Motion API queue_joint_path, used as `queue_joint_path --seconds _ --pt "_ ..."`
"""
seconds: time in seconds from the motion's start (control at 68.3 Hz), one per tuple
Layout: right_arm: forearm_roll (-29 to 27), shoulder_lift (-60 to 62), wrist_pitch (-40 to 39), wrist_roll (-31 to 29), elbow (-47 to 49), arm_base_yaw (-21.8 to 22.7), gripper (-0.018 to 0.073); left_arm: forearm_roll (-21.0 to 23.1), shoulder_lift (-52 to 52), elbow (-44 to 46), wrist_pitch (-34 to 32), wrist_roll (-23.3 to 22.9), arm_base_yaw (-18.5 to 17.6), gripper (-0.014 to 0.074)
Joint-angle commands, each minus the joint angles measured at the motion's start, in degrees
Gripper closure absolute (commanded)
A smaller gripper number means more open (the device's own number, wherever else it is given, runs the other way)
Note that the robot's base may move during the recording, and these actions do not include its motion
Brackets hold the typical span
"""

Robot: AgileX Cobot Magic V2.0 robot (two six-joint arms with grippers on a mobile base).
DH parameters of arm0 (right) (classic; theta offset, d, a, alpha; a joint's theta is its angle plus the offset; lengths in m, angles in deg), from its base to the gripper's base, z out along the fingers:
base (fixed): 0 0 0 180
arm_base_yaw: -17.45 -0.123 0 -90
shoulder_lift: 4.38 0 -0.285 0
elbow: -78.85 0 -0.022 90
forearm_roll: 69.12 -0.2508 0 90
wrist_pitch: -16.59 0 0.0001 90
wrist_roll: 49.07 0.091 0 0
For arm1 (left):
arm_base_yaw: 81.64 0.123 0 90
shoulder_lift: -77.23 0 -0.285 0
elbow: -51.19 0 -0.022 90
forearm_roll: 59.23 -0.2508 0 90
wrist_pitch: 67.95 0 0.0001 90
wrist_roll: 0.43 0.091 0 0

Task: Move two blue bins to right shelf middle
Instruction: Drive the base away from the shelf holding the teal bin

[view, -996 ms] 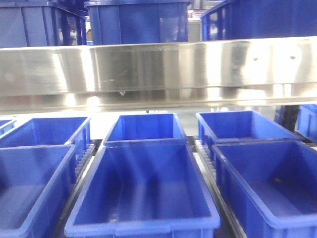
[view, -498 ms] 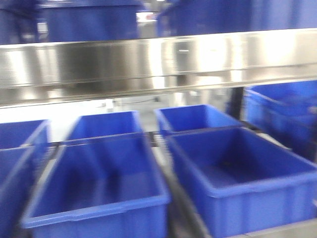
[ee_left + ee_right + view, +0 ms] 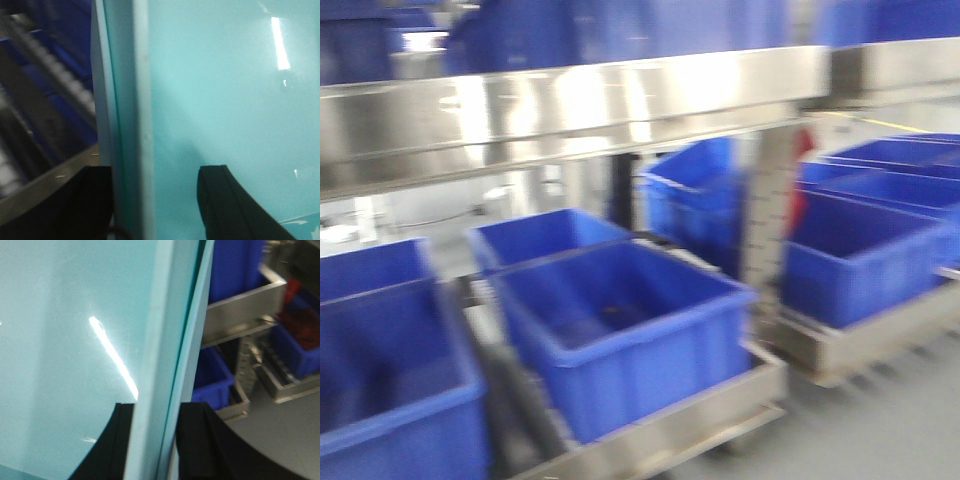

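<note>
A pale sky-blue bin (image 3: 225, 90) fills the left wrist view, and its smooth inside also fills the right wrist view (image 3: 60, 340). My left gripper (image 3: 154, 170) straddles its thick rim, one black finger outside and one inside, shut on it. My right gripper (image 3: 161, 407) pinches the opposite rim the same way. A thin dark seam runs along each rim, so two bins may be nested; I cannot tell. The right shelf middle (image 3: 895, 65) shows as a shiny steel rail at the upper right of the blurred front view. Neither gripper appears there.
A wide steel rail (image 3: 570, 100) of the nearer rack spans the front view, with dark blue bins (image 3: 620, 330) on the roller tier below it. More dark blue bins (image 3: 865, 260) sit on the right rack's low tier. Grey floor (image 3: 880, 430) lies at the lower right.
The front view has swung to the right. The dark blue bins have slid leftward in the picture, and the second rack and the floor have come into sight on the right.
</note>
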Motion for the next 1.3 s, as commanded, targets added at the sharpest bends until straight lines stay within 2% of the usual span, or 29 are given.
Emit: queue_joint_path --seconds 0.0,1.289 --pt "3.25 0.49 -4.33 -0.2 0.93 0.8 0.0715 0.76 1.61 0.99 -2.74 2.54 0.01 0.0707" --pt "3.25 0.49 -4.33 -0.2 0.93 0.8 0.0715 0.76 1.61 0.99 -2.74 2.54 0.01 0.0707"
